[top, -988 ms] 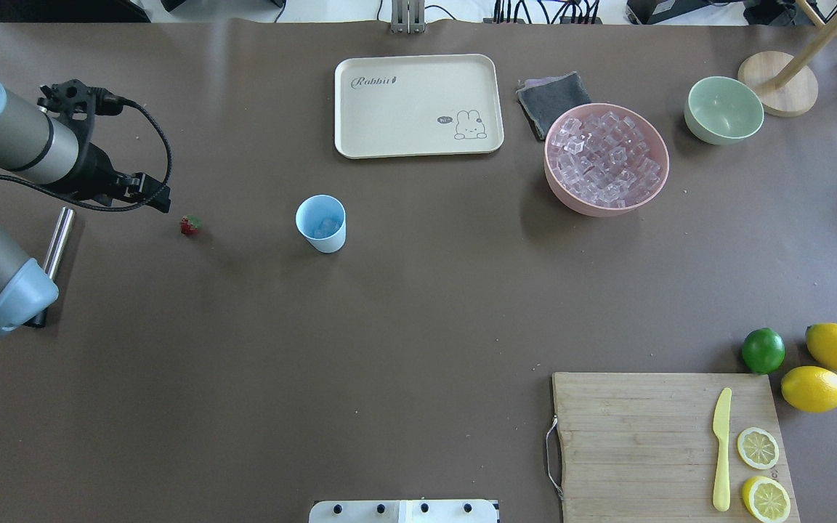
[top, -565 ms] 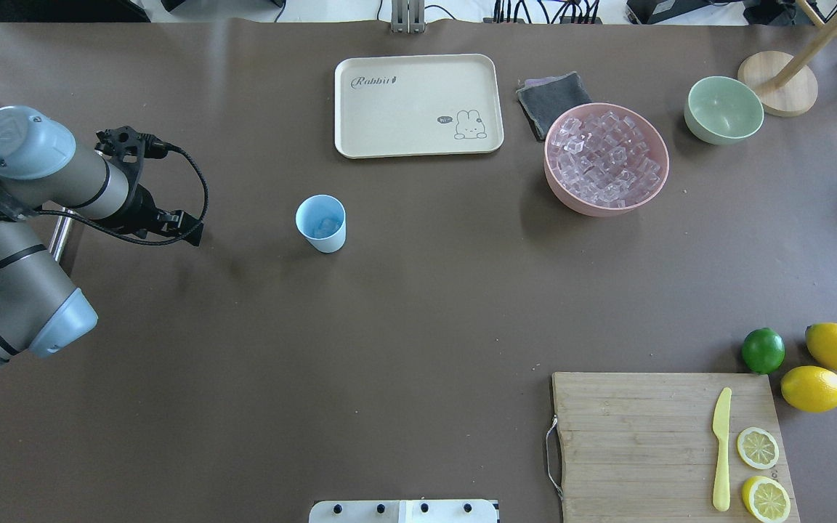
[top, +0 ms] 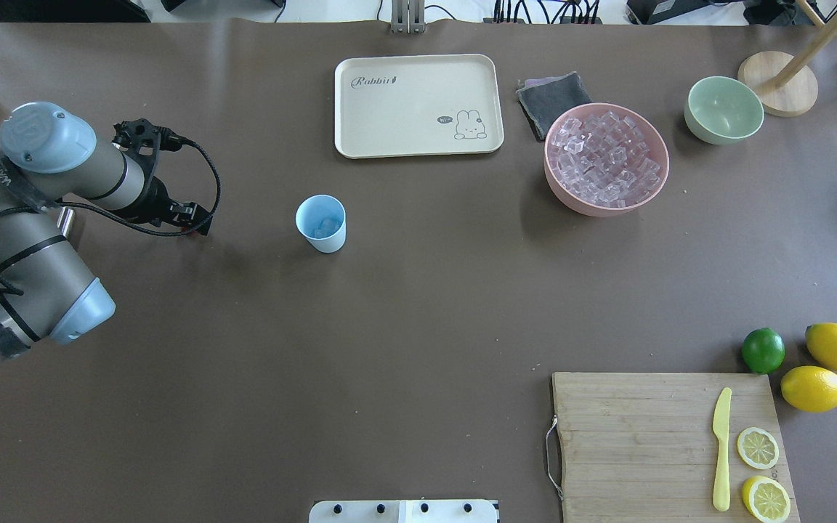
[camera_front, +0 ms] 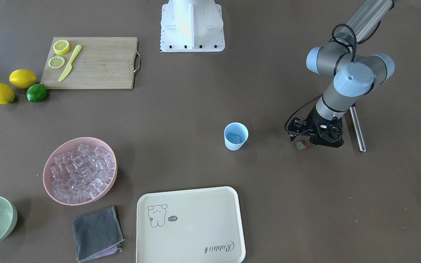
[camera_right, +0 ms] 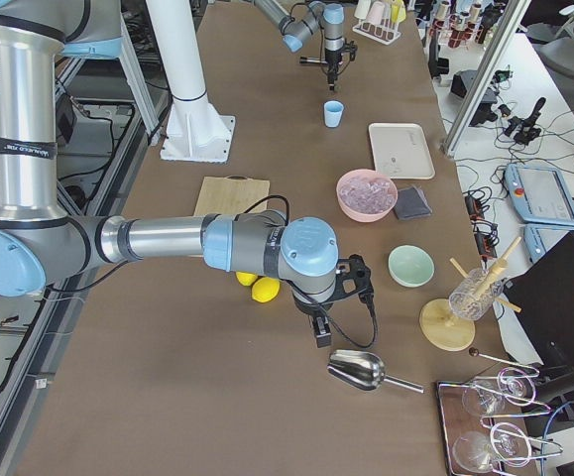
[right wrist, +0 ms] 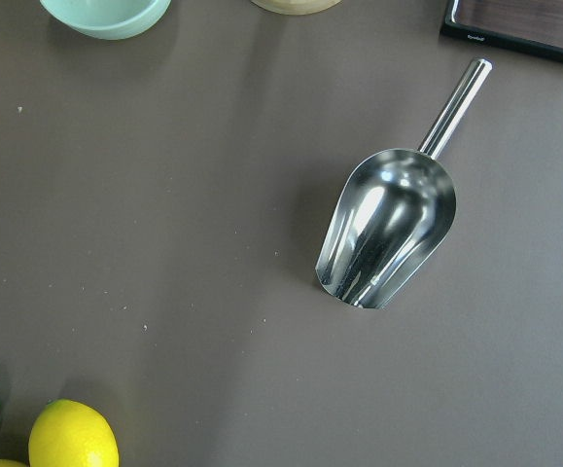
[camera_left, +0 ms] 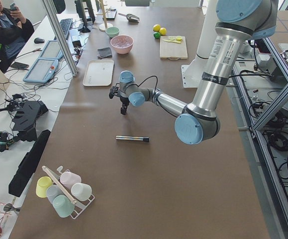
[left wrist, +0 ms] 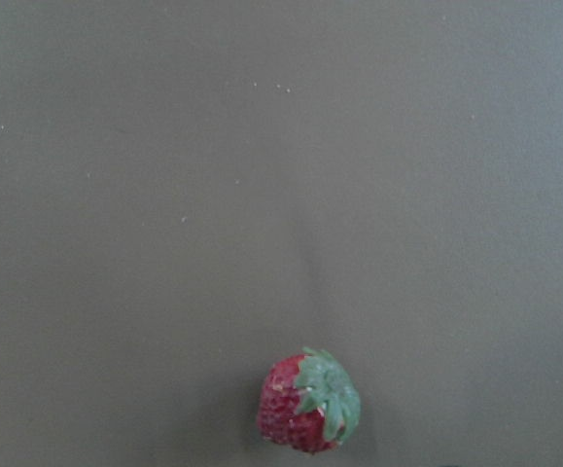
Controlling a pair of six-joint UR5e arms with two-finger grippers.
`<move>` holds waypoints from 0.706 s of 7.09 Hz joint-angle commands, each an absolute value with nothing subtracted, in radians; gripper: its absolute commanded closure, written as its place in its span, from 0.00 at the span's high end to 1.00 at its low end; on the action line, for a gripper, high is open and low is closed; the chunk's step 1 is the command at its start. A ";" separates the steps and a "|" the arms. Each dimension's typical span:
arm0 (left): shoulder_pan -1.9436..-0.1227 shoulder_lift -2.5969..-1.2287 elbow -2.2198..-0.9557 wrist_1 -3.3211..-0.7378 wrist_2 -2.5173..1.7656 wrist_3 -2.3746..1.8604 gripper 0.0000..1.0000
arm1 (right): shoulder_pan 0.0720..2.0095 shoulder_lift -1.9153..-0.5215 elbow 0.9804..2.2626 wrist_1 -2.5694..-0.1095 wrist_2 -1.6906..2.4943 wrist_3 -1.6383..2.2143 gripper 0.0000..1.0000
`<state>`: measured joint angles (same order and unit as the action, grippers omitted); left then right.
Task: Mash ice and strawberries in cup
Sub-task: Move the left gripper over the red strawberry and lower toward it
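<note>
The small red strawberry (camera_front: 300,145) lies on the brown table left of the cup; it also shows low in the left wrist view (left wrist: 308,401). My left gripper (camera_front: 322,143) hangs just above the table beside it, fingers apart and nothing held. In the overhead view this gripper (top: 193,218) hides the berry. The light blue cup (top: 331,243) stands upright with a few pieces of ice (top: 325,226) inside. More ice (top: 606,160) fills the pink bowl (top: 560,196). My right gripper (camera_right: 318,332) shows only in the right side view, above the table by the steel scoop; I cannot tell its state.
A metal rod (camera_front: 356,128) lies behind my left arm. A cream tray (top: 418,105), grey cloth (top: 553,98) and green bowl (top: 724,109) stand at the far side. Cutting board (top: 636,436) with knife and lemon halves, lime and lemons sit near right. A steel scoop (right wrist: 388,229) lies under the right wrist.
My left arm has swung to the right, toward the cup. Its gripper now sits over the strawberry, hiding it in the overhead view. Nothing else has moved.
</note>
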<state>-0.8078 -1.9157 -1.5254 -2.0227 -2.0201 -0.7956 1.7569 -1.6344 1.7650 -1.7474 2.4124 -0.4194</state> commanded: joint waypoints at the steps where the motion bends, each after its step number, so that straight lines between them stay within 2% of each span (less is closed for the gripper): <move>1: -0.810 -1.936 -1.508 -2.022 -1.979 -0.775 0.88 | 1.756 -1.632 1.767 -1.747 2.414 -0.419 0.99; 3: -0.807 -1.934 -1.517 -2.023 -1.977 -0.790 0.79 | 1.756 -1.632 1.766 -1.749 2.416 -0.417 0.99; 5: -0.801 -1.936 -1.513 -2.023 -1.977 -0.790 0.78 | 1.756 -1.628 1.753 -1.750 2.419 -0.416 0.99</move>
<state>-0.8053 -1.9339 -1.5142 -2.0234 -1.9783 -0.7888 1.7564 -1.6309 1.7604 -1.7489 2.4165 -0.4163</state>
